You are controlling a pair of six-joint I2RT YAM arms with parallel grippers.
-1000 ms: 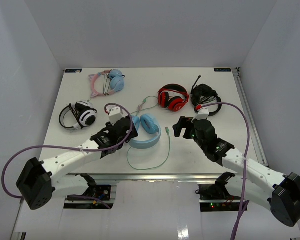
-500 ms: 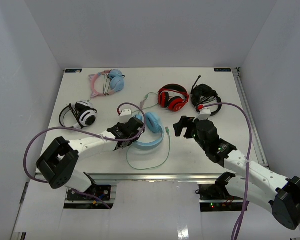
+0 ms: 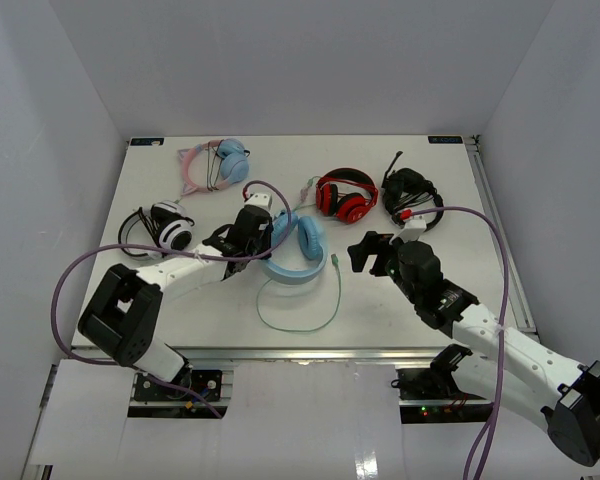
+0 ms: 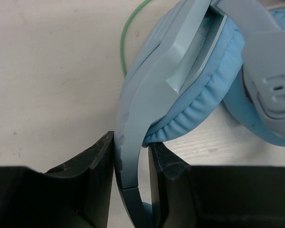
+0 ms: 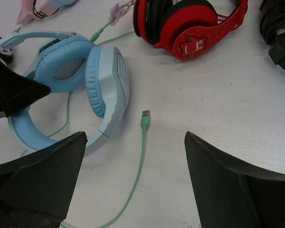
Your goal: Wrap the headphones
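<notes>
**Left pincer (image 4: pixel 131 161) clamps the light-blue over-ear headphones (image 3: pixel 298 256) near the middle of the white worktop (image 3: pixel 280 160).**
The left wrist view most closely shows this pinch on the smooth plastic headband and the wrinkled padded cup. The right pincer (image 5: pixel 135 142) gapes wide above the thin pale-green cable (image 5: pixel 143 135).

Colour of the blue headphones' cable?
Pale green cable on the headphones; clearest in right wrist view.

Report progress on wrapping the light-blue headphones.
Done: nothing is wrapped. The cable lies in a loose loop on the table, its plug free. In hand: the left claw grips the headphones by the headband, and the right claw hangs open over the plug. Left: all the winding.
</notes>
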